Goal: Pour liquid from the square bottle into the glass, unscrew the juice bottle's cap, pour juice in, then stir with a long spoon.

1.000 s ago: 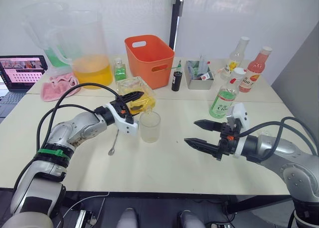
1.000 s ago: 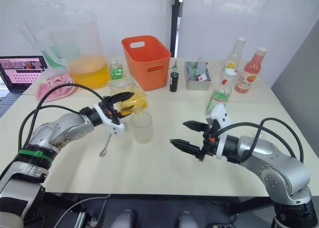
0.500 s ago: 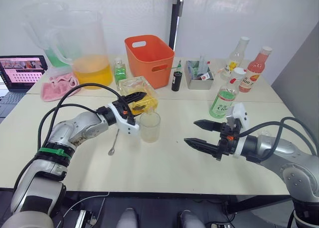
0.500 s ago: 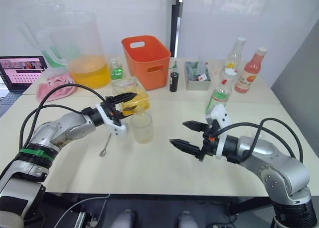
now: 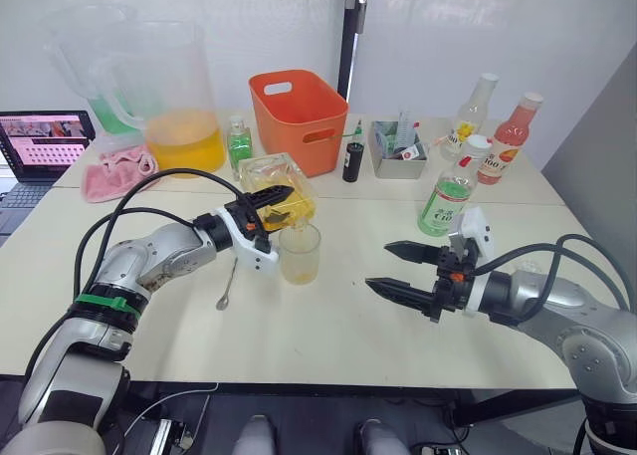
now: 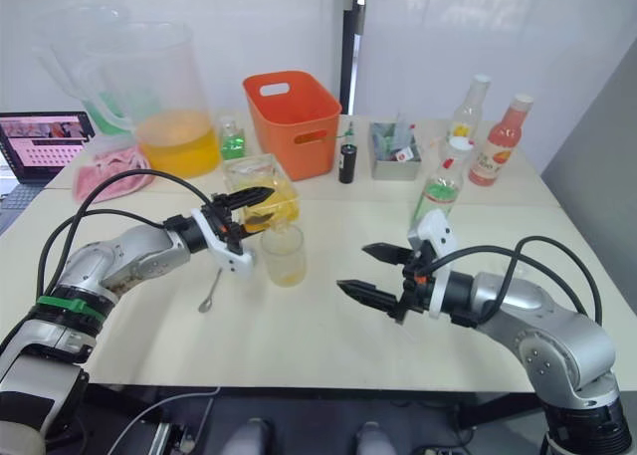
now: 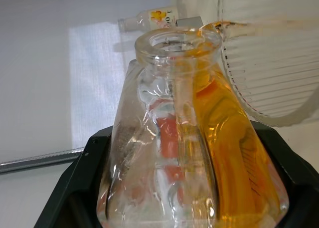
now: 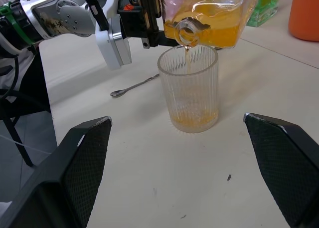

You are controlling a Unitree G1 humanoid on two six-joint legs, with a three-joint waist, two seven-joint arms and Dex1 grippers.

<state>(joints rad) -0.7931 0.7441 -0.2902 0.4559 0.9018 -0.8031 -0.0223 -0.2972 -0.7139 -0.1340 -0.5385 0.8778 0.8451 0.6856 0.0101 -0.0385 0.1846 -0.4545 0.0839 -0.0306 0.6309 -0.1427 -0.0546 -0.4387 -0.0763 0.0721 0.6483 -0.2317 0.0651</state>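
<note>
My left gripper (image 5: 271, 202) is shut on the square bottle (image 5: 265, 170), which is tipped neck-down over the glass (image 5: 299, 253). A thin stream of yellow-orange liquid (image 8: 188, 48) runs from the bottle's mouth, and a shallow layer of it lies in the bottom of the glass (image 8: 194, 119). The long spoon (image 5: 228, 282) lies flat on the table left of the glass. The juice bottle (image 5: 446, 202) stands upright at the right with its white cap (image 5: 477, 143) on. My right gripper (image 5: 398, 268) hovers open over the table, right of the glass, holding nothing.
An orange basket (image 5: 299, 116) and a big pitcher of orange liquid (image 5: 169, 107) stand behind the glass. A small green bottle (image 5: 239, 141), a pink cloth (image 5: 117, 169), a laptop (image 5: 40, 141), a grey tray (image 5: 398, 141), a black vial (image 5: 352, 161) and two more bottles (image 5: 510, 136) line the back.
The square bottle has tipped a little further over the glass, and yellow-orange liquid now shows in the bottom of the glass. The right gripper has hardly moved.
</note>
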